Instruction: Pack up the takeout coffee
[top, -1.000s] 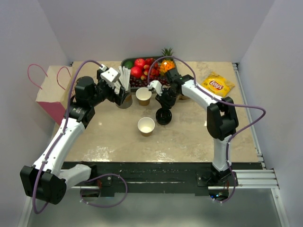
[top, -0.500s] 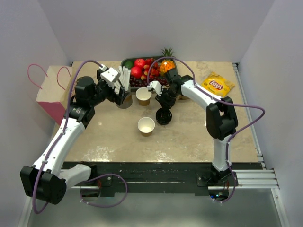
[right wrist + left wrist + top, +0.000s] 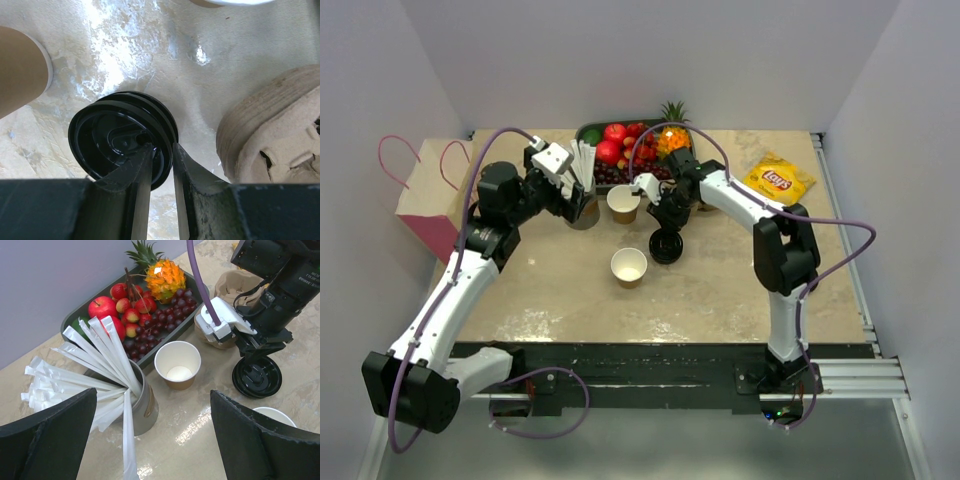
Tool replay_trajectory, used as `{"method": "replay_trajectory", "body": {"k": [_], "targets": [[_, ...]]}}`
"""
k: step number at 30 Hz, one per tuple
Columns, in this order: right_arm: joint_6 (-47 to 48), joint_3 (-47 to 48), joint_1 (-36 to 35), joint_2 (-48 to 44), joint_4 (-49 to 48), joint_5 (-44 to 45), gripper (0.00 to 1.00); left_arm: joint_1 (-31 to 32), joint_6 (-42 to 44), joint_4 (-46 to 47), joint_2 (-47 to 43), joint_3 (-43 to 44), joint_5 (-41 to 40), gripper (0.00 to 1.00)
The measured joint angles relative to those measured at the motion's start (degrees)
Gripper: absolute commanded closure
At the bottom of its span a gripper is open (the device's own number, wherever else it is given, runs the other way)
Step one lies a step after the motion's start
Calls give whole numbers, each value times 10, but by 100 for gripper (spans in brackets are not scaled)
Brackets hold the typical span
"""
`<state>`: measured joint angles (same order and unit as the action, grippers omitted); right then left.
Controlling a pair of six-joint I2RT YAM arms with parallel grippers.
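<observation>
Right wrist cam is the one to watch. The right gripper [image 3: 161, 150] has pinched in a notch over the last second, and its fingers now straddle the rim of the black lid [image 3: 107, 132], one inside and one outside, nearly closed on it. It might be two lids nested, hard to tell. The lid hasn't left the table; in the top view it's in the same spot as a second ago.

The left gripper [image 3: 152, 395] is wide open and empty, hovering by the straws [image 3: 100, 355].

As for the coffee, I can't see a lidded cup anywhere. There are just two open ones near the lid, the far cup [image 3: 623, 202] and the near cup [image 3: 629, 266]. My read is we're at the lid-on stage, and the bag [image 3: 425, 190] comes much later.
</observation>
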<state>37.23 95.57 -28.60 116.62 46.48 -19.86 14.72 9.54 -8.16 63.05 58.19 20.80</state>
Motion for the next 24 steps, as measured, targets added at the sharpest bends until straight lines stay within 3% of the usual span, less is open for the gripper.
{"method": "replay_trajectory", "body": {"k": [24], "targets": [[-1,1,-5,10,-12,30,89,0,-5,7,-1,-8,0,1]]}}
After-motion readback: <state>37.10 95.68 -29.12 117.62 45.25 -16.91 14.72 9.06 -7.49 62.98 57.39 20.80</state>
